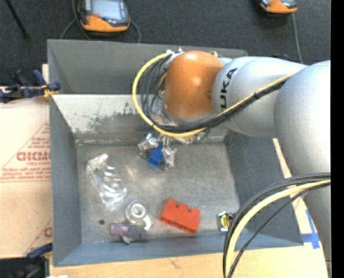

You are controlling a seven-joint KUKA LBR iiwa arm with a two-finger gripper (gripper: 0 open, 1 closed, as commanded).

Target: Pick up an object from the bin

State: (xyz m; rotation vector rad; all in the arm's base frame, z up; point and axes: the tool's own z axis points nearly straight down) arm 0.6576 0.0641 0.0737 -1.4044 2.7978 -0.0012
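Now jaws clamped on small blue block, block directly between them, near back wall of bin; red brick lies well apart.

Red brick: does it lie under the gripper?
No, the red brick lies low in the view, apart from the gripper near the far wall of the bin.

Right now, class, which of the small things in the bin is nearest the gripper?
The small blue block, between the gripper's fingers near the back wall; the red toy brick and crumpled clear plastic lie farther forward.
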